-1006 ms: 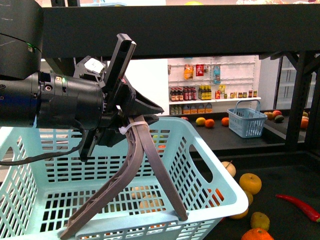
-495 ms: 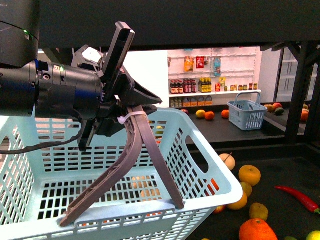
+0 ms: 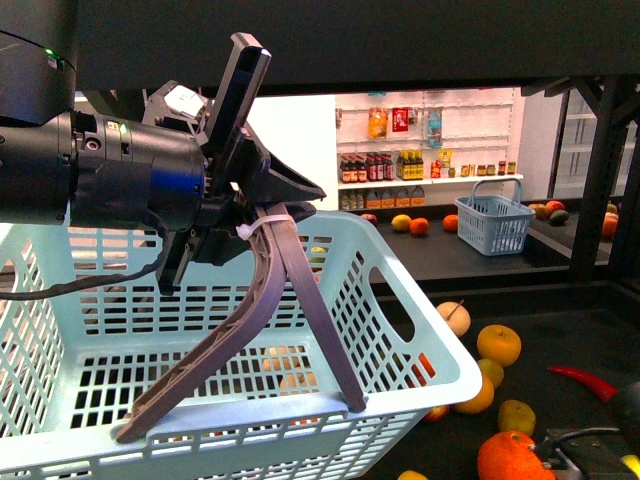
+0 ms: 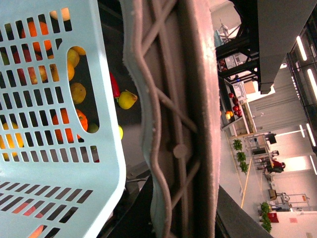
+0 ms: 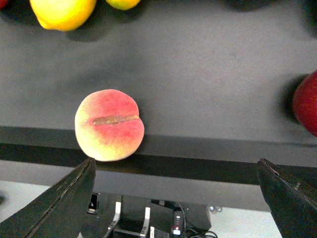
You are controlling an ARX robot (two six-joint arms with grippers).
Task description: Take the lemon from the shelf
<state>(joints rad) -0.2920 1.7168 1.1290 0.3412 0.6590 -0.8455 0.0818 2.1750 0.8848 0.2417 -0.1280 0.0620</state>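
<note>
Our right claw (image 5: 174,168) has just arrived over the shelf (image 5: 208,74), spread wide near a likely lemon (image 5: 62,11), ready to reach; our left claw (image 3: 260,228) pinches the basket handle (image 3: 325,330).

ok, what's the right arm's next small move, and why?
Probably ease the right gripper forward over the shelf toward the yellow fruit that looks like the lemon, lying further in than the peach. Its jaws stand open and empty above the shelf's front edge, with the peach nearest, not the target. The left gripper is shut on the basket handle, so it's occupied.
</note>
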